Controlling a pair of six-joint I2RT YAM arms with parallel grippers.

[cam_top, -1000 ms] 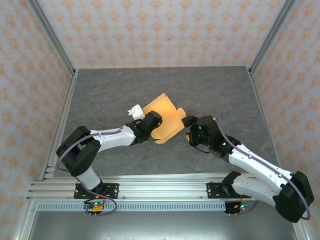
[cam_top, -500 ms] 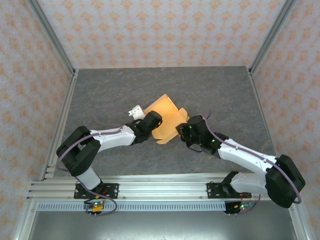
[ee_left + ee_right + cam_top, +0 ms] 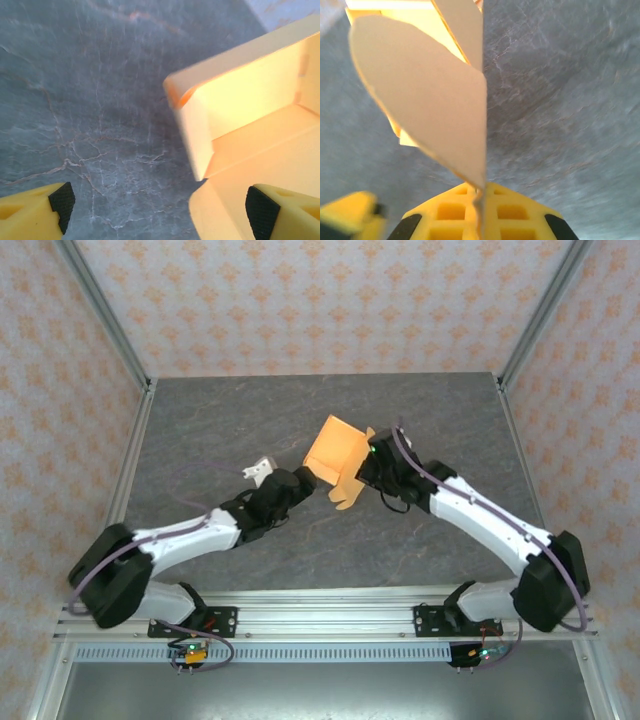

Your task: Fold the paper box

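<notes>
**Paper box pinched by the right gripper, left gripper spread wide beside it**

The light orange paper box (image 3: 336, 450), partly folded with raised walls and loose rounded flaps, is held tilted over the middle of the grey marbled table (image 3: 200, 430). One rounded flap (image 3: 430, 100) is clamped edge-on in the right gripper (image 3: 364, 470), whose yellow fingers (image 3: 515, 212) are pressed together on the card in the right wrist view. The left gripper (image 3: 304, 480) is set just beside the box's near-left edge, its jaws spread wide. In the left wrist view its black pads (image 3: 62, 199) are seen far apart, with a box wall and corner ahead of them, nearer the right-hand pad and not gripped.
</notes>
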